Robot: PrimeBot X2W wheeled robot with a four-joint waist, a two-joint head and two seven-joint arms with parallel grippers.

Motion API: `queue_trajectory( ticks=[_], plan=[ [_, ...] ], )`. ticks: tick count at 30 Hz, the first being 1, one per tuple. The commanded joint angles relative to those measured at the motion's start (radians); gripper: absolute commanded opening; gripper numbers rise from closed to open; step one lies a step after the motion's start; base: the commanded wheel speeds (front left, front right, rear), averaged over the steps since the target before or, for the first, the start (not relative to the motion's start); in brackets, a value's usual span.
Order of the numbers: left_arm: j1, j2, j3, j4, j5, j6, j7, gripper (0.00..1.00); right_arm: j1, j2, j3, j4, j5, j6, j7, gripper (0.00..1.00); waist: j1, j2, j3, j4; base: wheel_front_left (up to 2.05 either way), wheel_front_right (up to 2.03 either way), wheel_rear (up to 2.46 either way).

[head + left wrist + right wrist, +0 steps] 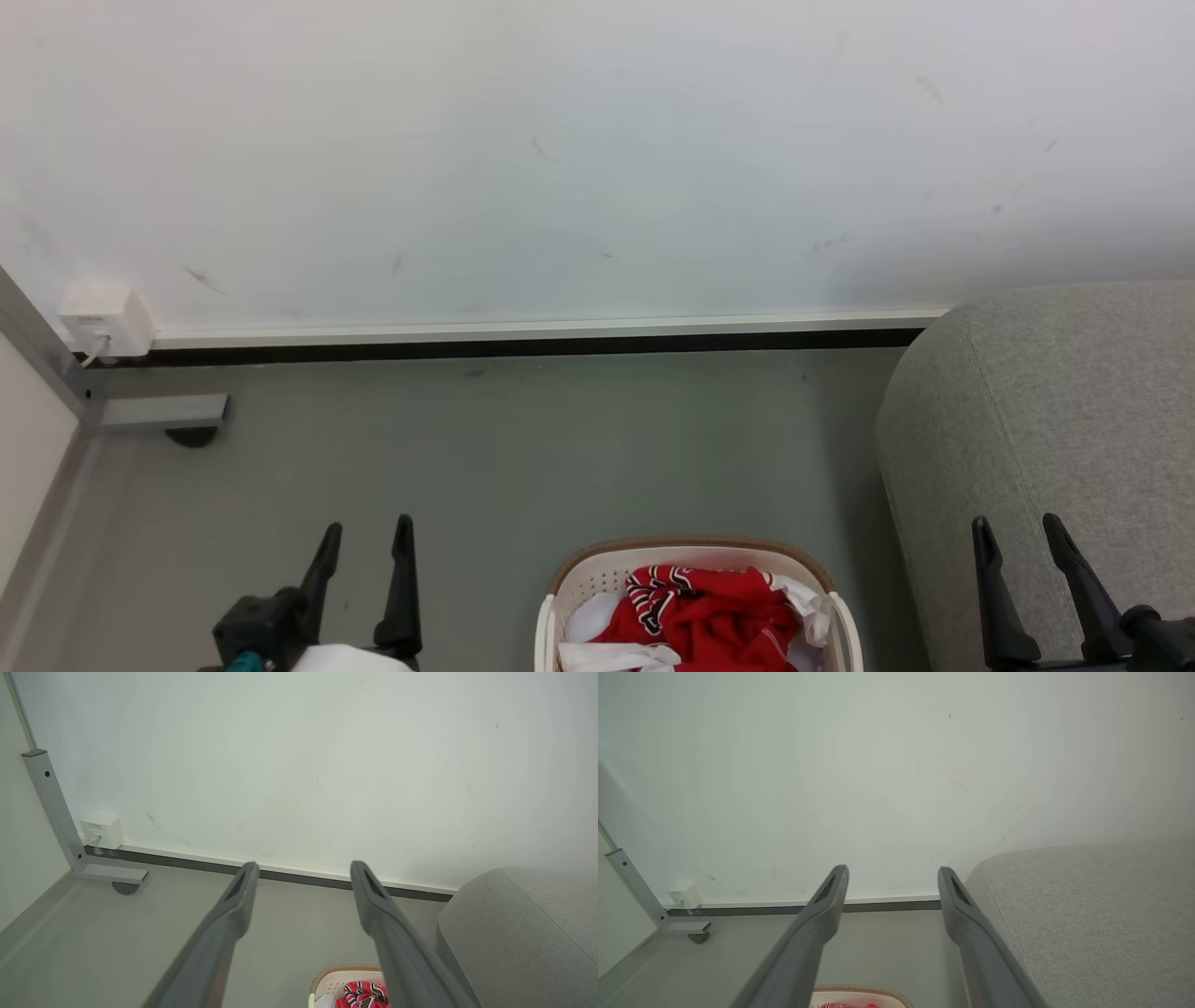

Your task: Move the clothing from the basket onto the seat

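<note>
Jaws on both arms stand spread and empty, flanking the basket [597,571], so either can reach in. Your clothing [719,616], red and white, lies heaped inside it on the floor [560,448], just beside the seat [1055,411] for a short carry.

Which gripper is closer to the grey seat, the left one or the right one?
Right. The right gripper shows against the seat; the left gripper is across the basket, farther away.

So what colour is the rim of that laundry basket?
Brown, on a cream-white basket; it shows best in the head view.
</note>
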Motion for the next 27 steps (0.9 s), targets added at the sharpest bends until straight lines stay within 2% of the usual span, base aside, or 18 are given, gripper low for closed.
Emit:
queue_trajectory(
  ticks=[1,19,27],
  plan=[
    [0.008,0.007,0.002,-0.003,0.029,0.004,-0.01,1.0,0.01,-0.004,-0.002,-0.009,-0.02,-0.002,-0.007,1.0,0.0,0.0,0.0,0.0,0.0,0.0,0.0],
    [0.02,0.008,0.006,0.01,0.16,0.013,-0.044,1.0,0.029,0.007,-0.019,0.006,-0.104,-0.002,-0.043,1.0,0.0,0.0,-0.002,0.004,0.0,0.0,0.0],
    [0.019,0.008,0.003,0.013,0.175,0.016,-0.051,1.0,0.03,0.008,-0.022,0.014,-0.124,-0.002,-0.049,1.0,0.0,0.0,0.001,0.007,0.0,0.0,0.0]
  ],
)
